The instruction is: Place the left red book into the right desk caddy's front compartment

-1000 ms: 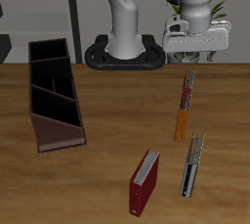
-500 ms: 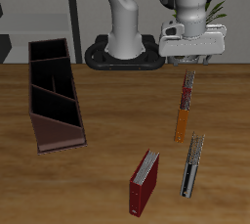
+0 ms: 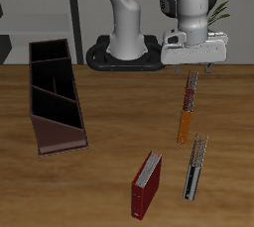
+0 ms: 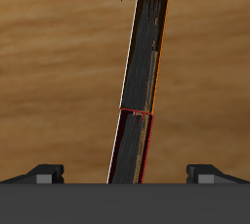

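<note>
While the claw (image 3: 194,73) hovers, an orange book (image 3: 184,124) apparently abuts the right red book.

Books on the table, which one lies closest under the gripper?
The slim bright-red book, farthest back and directly below the gripper. The slim orange book continues the line toward the front; the thick dark-red book and the grey book lie nearer the front edge.

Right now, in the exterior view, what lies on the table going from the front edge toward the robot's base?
Thick dark-red book and dark slim book, about level nearest the front → slim orange book → right red book, end to end with the orange one → gripper above its far end. The left desk caddy runs alongside most of this span.
</note>
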